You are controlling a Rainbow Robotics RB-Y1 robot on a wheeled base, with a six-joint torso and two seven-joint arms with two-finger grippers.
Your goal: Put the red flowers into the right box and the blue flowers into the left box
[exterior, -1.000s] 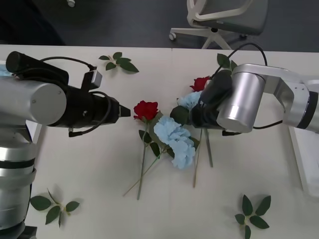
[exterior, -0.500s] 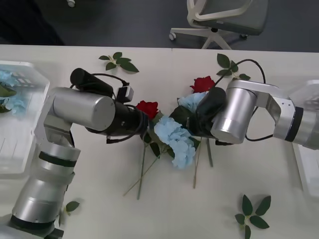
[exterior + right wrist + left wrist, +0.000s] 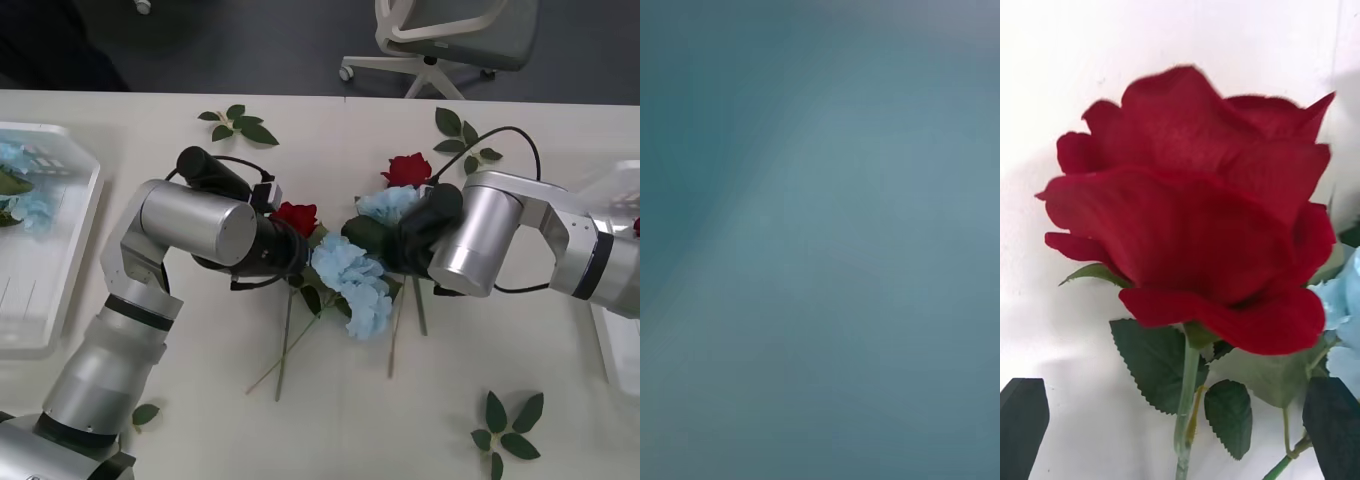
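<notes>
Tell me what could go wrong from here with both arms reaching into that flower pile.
1. The left gripper, fingers open around the velvety red rose, may snag the pale blue hydrangea lying against it.
2. The right gripper, buried in the other pale blue hydrangea head, could drag the neighbouring stems.
3. The two arms are close and might collide.

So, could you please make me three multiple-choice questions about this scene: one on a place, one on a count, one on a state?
1. Where is the left gripper? A) at a rose B) over a box C) beside a chair
2. How many roses lie on the table? A) one B) two C) four
3. The left fingers are: A) open B) shut on a stem C) shut on a leaf
Answers: 1 A, the rose stands just ahead of it; 2 B, one mid-table, another farther back; 3 A, they sit apart at both corners.
</notes>
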